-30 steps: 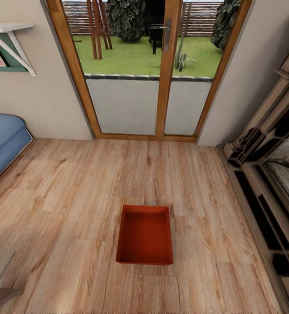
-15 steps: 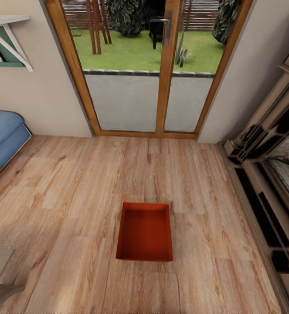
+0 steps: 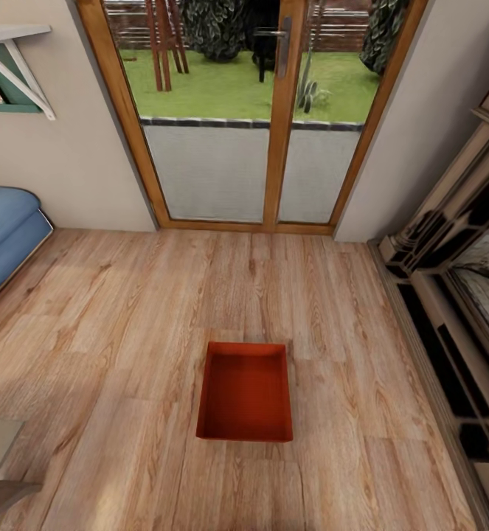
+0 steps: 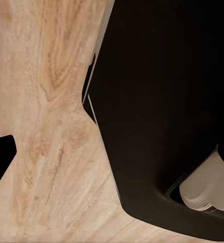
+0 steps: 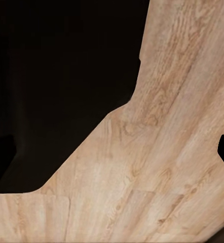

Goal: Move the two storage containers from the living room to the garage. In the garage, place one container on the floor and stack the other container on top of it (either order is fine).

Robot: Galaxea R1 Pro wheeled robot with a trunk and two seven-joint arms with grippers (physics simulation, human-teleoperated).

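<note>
The orange-red open rectangular storage container (image 3: 245,392) sits flat on the light wood-plank floor (image 3: 126,317), straight ahead of me and well short of the wood-framed glass garden doors (image 3: 255,118). Its thin walls look plain, with no lid or handles, and it is empty. My worry is the pickup: those smooth, thin walls could slip or tilt if I pinch one side alone, and the dark carved fireplace surround (image 3: 458,280) on my right crowds any turn. A blue sofa corner (image 3: 4,236) lies to my left. I cannot tell how either set of jaws stands; both wrist views show floorboards and dark bodywork.
</note>
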